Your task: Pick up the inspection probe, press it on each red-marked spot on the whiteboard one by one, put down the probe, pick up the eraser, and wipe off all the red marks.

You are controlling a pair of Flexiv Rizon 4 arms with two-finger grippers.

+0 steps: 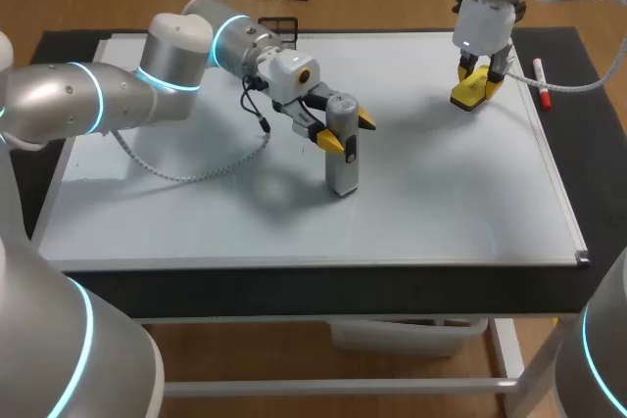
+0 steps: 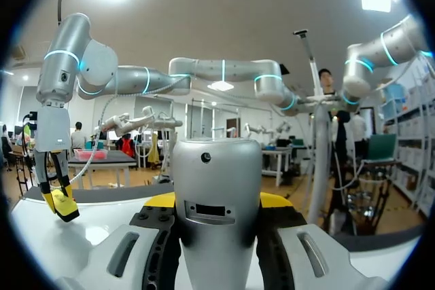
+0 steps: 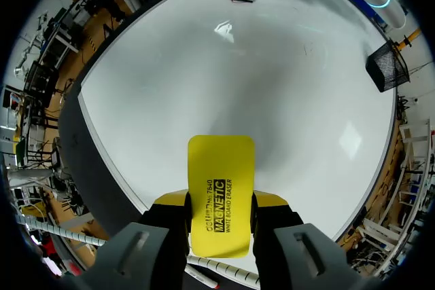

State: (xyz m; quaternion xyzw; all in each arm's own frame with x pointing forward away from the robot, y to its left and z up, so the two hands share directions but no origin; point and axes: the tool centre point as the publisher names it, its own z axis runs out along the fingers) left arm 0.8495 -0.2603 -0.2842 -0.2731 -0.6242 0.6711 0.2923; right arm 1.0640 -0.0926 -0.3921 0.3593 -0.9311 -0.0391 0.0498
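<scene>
1. The left hand (image 1: pixel 349 131) is clenched on the probe (image 1: pixel 342 162), with one yellow tip on each side of its upper part.
2. The probe, a silver cylinder, stands upright with its base on the whiteboard (image 1: pixel 196 193), near the board's middle.
3. The right hand (image 1: pixel 477 77) grasps the yellow eraser (image 1: pixel 468 95) at the board's far right part. I cannot tell whether the eraser touches the surface.
4. A pen (image 1: pixel 540 83) with red ends lies by the board's right edge, near the eraser.
5. The whiteboard lies flat on the dark tabletop (image 1: pixel 294 286).
</scene>
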